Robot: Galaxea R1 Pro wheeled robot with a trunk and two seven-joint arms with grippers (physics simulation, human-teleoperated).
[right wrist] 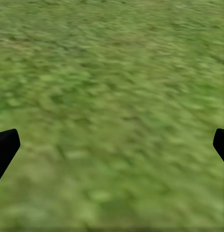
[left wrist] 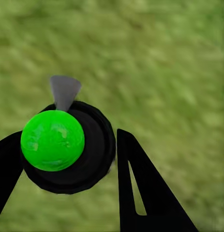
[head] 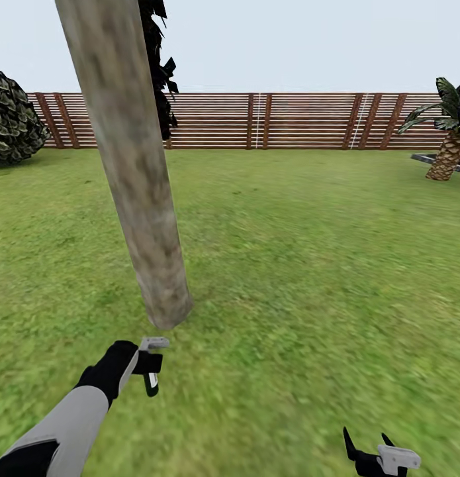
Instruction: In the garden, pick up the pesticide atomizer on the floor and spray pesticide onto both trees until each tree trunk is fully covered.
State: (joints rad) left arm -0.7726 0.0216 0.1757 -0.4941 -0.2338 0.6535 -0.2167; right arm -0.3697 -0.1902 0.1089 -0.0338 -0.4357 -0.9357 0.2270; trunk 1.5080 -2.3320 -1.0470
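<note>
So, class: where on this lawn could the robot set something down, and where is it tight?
Open grass runs from the tree trunk across to the palm-like plant and back to the fence. More lies ahead of the right gripper. It is tight between the left gripper, holding the pesticide atomizer, and the trunk's base.

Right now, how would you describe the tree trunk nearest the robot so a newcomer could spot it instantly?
Start at the brown horizontal-slat wooden fence across the back of the green lawn. In front of it, left of centre, one thick pale grey-brown mottled tree trunk leans up out of the grass, just beyond the left gripper. Unlike the round dark bush and the scaly-stemmed palm, it is a smooth, bare column.
</note>
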